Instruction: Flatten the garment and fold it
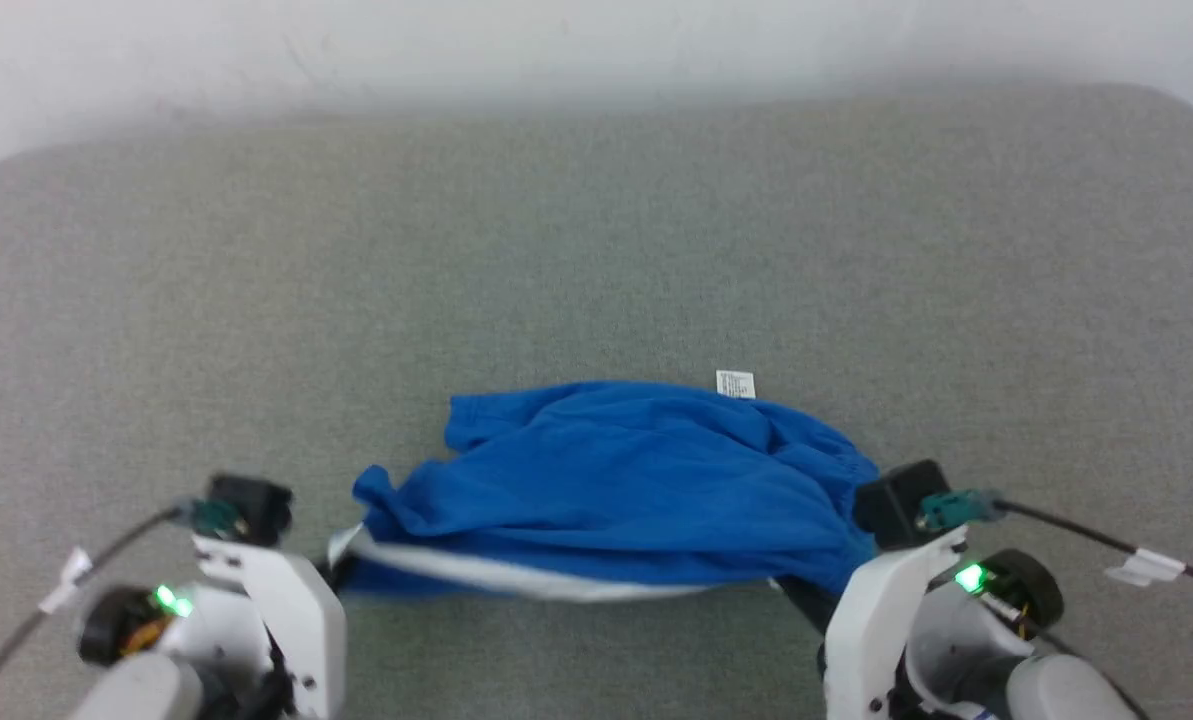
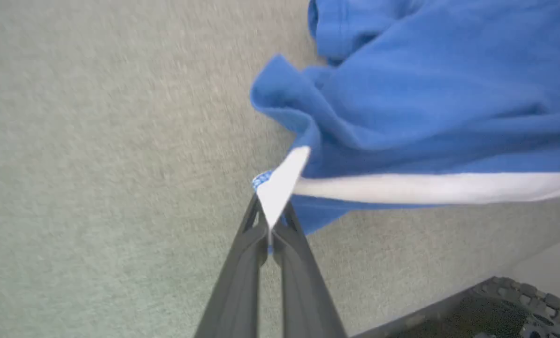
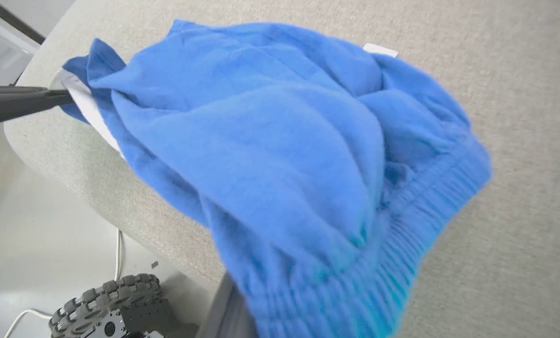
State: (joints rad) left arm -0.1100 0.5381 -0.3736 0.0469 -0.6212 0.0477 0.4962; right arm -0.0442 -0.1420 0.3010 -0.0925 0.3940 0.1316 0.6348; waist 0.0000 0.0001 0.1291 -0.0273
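Observation:
The royal-blue shorts point(image 1: 626, 480) hang bunched just above the grey table, stretched between my two grippers. My left gripper point(image 1: 334, 572) is shut on the corner of the white stripe, and in the left wrist view its fingertips point(image 2: 270, 225) pinch that white edge point(image 2: 280, 183). My right gripper point(image 1: 791, 590) holds the other end near the gathered waistband point(image 3: 430, 206), with its fingers hidden under the blue fabric point(image 3: 270, 155). The white stripe point(image 1: 546, 580) runs taut along the lower edge. A small white label point(image 1: 735, 383) sticks out at the far side.
The grey padded table point(image 1: 596, 250) spreads wide behind and beside the shorts, with a pale wall beyond it. Its near rounded edge point(image 3: 120, 206) lies under the garment. Below it are the pale floor, a white cable point(image 3: 118, 256) and my wheeled base point(image 3: 115, 305).

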